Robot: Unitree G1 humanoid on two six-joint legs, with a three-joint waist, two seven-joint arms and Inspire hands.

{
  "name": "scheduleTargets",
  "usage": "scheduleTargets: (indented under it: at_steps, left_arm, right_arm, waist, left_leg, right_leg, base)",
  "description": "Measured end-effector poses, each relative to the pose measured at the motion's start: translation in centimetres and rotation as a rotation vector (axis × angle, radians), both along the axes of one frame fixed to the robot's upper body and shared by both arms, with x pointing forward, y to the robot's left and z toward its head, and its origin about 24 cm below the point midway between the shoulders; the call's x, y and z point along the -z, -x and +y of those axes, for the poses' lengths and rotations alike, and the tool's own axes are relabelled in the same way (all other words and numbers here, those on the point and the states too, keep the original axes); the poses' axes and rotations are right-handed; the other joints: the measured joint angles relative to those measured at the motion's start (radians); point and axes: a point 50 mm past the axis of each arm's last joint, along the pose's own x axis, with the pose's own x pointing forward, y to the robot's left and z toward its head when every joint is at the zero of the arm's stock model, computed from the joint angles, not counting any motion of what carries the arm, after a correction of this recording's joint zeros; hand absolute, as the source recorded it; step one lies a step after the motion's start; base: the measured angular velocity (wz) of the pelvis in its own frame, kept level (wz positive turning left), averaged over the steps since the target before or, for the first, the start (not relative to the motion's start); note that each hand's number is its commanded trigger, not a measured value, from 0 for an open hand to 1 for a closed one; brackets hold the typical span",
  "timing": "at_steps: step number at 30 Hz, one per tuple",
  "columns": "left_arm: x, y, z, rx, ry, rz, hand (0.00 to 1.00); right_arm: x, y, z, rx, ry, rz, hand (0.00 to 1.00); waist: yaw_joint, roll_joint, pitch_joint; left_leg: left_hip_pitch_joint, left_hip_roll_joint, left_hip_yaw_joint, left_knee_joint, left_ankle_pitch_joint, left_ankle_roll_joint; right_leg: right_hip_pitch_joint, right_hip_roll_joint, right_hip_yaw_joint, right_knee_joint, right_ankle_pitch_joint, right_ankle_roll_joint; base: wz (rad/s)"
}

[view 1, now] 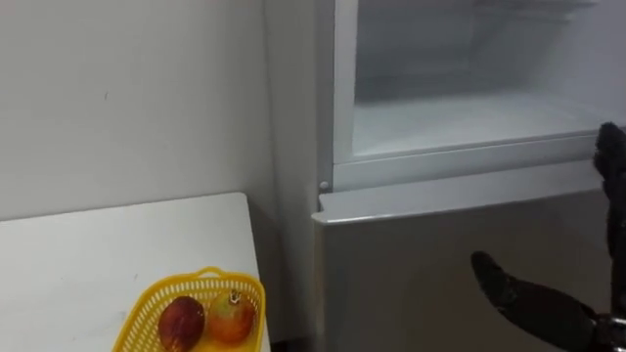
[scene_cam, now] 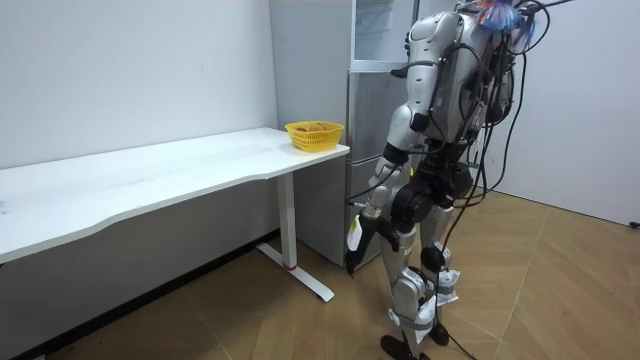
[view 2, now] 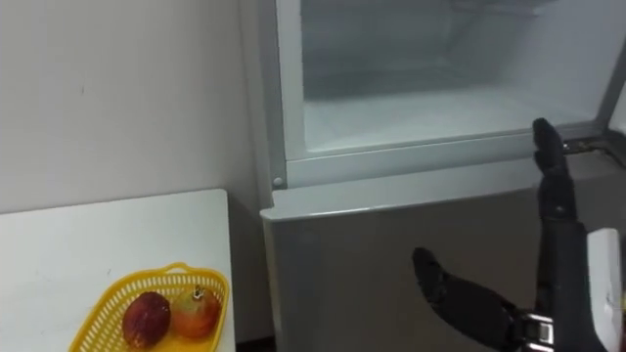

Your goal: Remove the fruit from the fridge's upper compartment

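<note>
The upper fridge compartment (view 1: 460,117) stands open, its white shelf (view 2: 421,112) bare where I see it. My right hand (view 2: 558,284) is raised in front of the fridge, just below the compartment's lower edge. It is open, with straight fingers (view 1: 611,166) pointing up and the thumb (view 1: 499,284) spread out to the left, and it holds nothing. In the room view I stand facing the fridge (scene_cam: 375,150), right hand (scene_cam: 400,72) up against it, while my left hand (scene_cam: 353,255) is held low in front of me.
A yellow basket (view 1: 161,298) with two reddish fruits (view 1: 183,321) sits at the corner of the white table (view 1: 88,264), left of the fridge. The closed lower fridge door (view 1: 411,264) is right before me. A white wall runs behind the table.
</note>
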Motion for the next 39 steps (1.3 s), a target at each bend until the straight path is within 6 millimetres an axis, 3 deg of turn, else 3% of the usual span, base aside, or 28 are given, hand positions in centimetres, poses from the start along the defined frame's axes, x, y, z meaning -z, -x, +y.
scheduleTargets:
  at_steps: [4,8,13,15,18,25,30,36,39]
  left_arm:
    - [0.0,0.6,0.1,-0.003,-0.005,0.014,0.00]
    - [-0.1,0.2,0.1,0.000,-0.002,0.000,0.00]
    - [-0.1,-0.3,0.0,0.001,0.003,-0.007,0.00]
    - [-0.2,-0.4,0.0,0.001,0.004,-0.012,0.00]
    - [-0.2,-0.2,0.0,-0.002,0.004,-0.008,0.00]
    - [-0.4,0.8,0.5,-0.050,-0.005,-0.020,0.00]
    - [-0.9,1.1,1.6,-0.143,-0.031,-0.064,0.00]
    - [-1.2,0.9,2.3,-0.193,-0.045,-0.105,0.00]
    - [-1.4,1.1,2.9,-0.226,-0.054,-0.112,0.00]
  right_arm:
    - [2.4,0.1,-1.5,0.071,-0.070,0.093,0.00]
    - [6.8,1.0,-2.9,0.128,-0.125,0.303,0.00]
    - [11.5,2.2,-4.0,0.148,-0.187,0.543,0.00]
    - [13.6,2.8,-4.5,0.165,-0.249,0.639,0.00]
    - [15.2,3.6,-5.0,0.198,-0.408,0.689,0.00]
    - [16.4,5.0,-7.2,0.316,-0.909,0.577,0.00]
    - [16.2,6.0,-9.7,0.421,-1.294,0.355,0.00]
    - [15.0,6.7,-12.9,0.471,-1.605,0.024,0.00]
    - [13.9,6.5,-14.3,0.461,-1.644,-0.119,0.00]
  waist:
    - [-0.015,-0.015,-0.0027]
    - [-0.013,-0.019,-0.0021]
    - [-0.010,-0.012,0.0021]
    - [-0.008,-0.011,0.0112]
    - [-0.008,-0.012,0.0146]
    - [-0.040,-0.019,0.0063]
    - [-0.060,-0.043,0.0022]
    - [-0.082,-0.062,0.0065]
    - [-0.105,-0.063,0.0061]
  left_leg:
    - [0.000,0.000,-0.001,0.000,0.000,0.000]
    - [-0.004,-0.001,0.000,-0.004,-0.001,0.000]
    - [0.000,-0.001,0.001,-0.007,-0.002,0.000]
    - [0.006,0.000,0.005,-0.008,-0.002,0.000]
    - [0.006,0.000,0.017,-0.017,-0.002,-0.001]
    - [0.010,-0.002,0.010,-0.012,-0.002,-0.001]
    - [0.006,-0.001,0.016,-0.006,-0.002,-0.001]
    - [-0.006,-0.001,0.021,-0.005,-0.002,0.000]
    - [-0.012,-0.001,0.021,-0.003,-0.002,0.000]
  right_leg:
    - [0.004,0.000,-0.003,-0.009,0.001,0.001]
    - [0.004,0.000,0.000,-0.008,0.003,0.002]
    - [0.005,0.001,0.000,-0.005,0.003,0.002]
    - [0.003,0.001,0.002,0.004,0.002,0.002]
    - [0.000,0.001,0.012,0.003,-0.001,0.002]
    - [0.005,0.000,0.009,-0.009,-0.002,0.003]
    - [-0.010,0.000,0.013,0.008,-0.009,0.001]
    - [-0.020,0.001,0.023,0.011,-0.008,0.001]
    - [-0.020,0.001,0.022,0.012,-0.008,0.001]
  base:
    - [0.00]
    - [0.00]
    - [0.00]
    - [-0.04]
    - [-0.10]
    - [0.03]
    - [-0.03]
    - [-0.03]
    - [0.00]
